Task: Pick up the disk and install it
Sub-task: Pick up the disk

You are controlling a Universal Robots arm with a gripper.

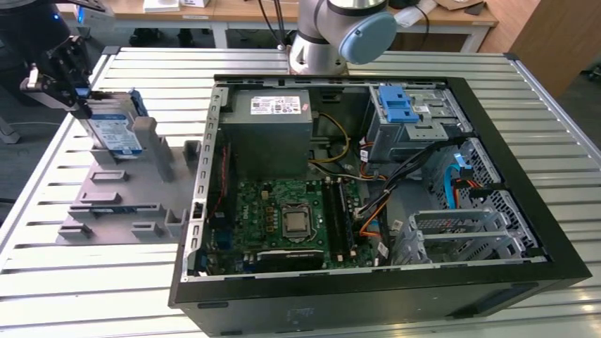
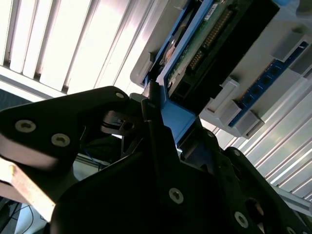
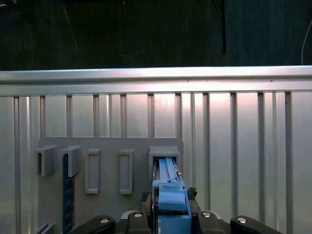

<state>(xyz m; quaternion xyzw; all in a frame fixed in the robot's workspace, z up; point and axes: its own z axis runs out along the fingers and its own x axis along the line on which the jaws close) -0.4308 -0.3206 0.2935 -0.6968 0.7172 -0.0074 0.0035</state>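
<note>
At the exterior view's left, the gripper [image 1: 83,98] is clenched on the blue rail of the disk [image 1: 117,134], which stands upright in a grey holder [image 1: 112,204] beside the open computer case [image 1: 395,303]. Grasping looks done; lifting and installing remain.

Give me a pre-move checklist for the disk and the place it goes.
1. Gripper closed on the disk's blue rail: ok.
2. Disk out of the grey fixture slot: not ok, its lower end sits in it.
3. Computer case open on top: ok.
4. Drive cage free to take it: cannot tell.
5. Cables clear of the cage: cannot tell.
</note>
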